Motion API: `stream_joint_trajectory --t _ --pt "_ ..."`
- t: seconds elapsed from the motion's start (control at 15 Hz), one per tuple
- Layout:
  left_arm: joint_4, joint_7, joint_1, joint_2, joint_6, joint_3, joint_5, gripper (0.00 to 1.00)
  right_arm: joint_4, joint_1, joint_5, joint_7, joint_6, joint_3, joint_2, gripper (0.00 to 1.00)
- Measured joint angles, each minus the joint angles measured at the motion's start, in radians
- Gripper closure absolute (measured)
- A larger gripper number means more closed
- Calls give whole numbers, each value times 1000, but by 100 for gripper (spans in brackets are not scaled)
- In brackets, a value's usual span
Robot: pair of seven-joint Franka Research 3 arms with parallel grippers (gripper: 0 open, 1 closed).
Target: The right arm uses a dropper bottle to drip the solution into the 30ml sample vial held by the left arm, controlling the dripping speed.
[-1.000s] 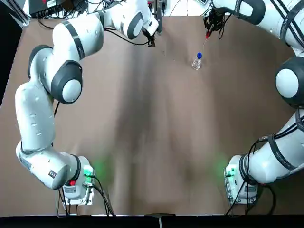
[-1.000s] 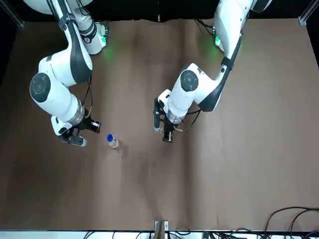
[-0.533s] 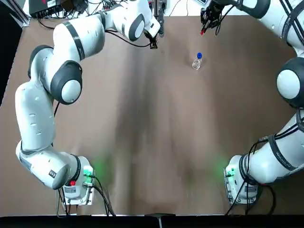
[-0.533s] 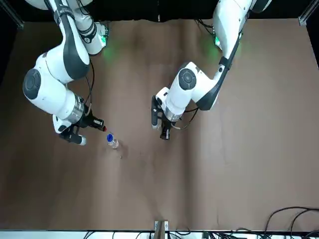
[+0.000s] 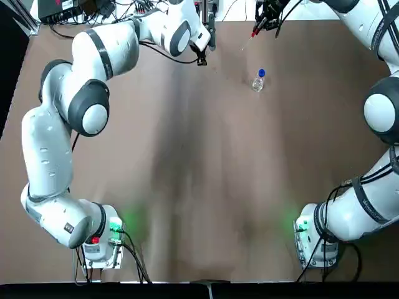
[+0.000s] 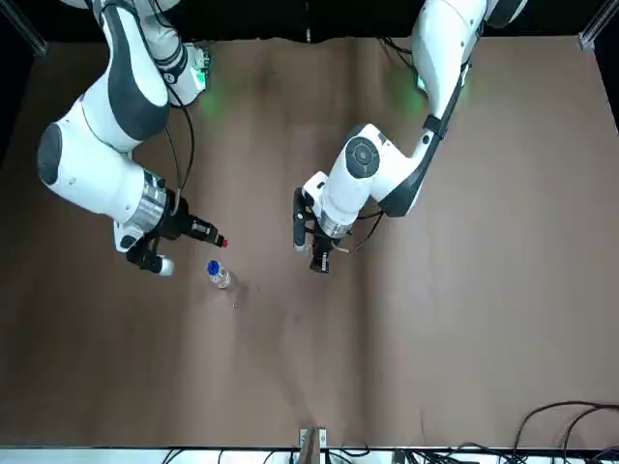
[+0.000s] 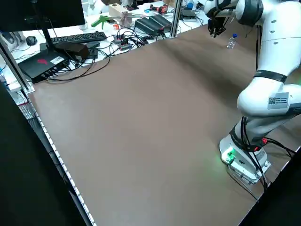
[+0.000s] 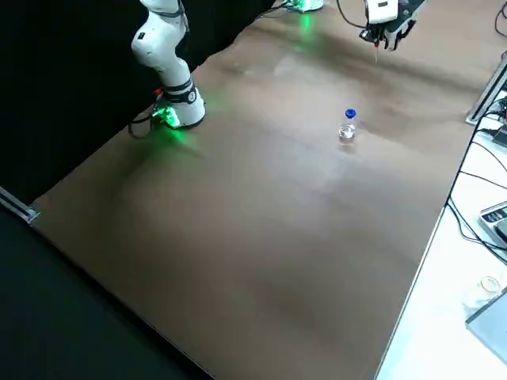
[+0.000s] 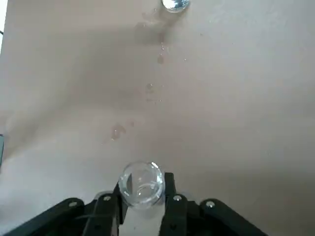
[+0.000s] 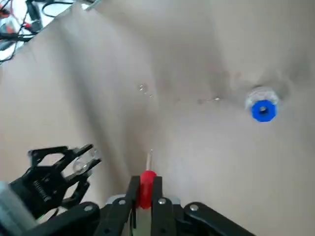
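Holding one vial (image 9: 141, 184), one red dropper (image 10: 146, 188)

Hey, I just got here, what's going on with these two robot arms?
The left gripper holds a small clear glass vial above the brown table. The right gripper grips a red rubber dropper top with a slim clear tip. The dropper is off to one side of the vial, not over it. A clear bottle with a blue collar stands on the table, its mouth open.
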Motion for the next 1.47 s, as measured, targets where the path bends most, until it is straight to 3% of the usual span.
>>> stream_joint_trajectory --t 0.53,1.0,1.47 --pt "0 0 3 0 1 0 0 68 7 63 83 3 22 13 0 87" --pt "0 0 0 1 1 -1 0 68 12 130 100 13 146 15 6 87" --pt "0 0 -1 1 1 -2 0 68 12 157 101 13 184 15 41 87"
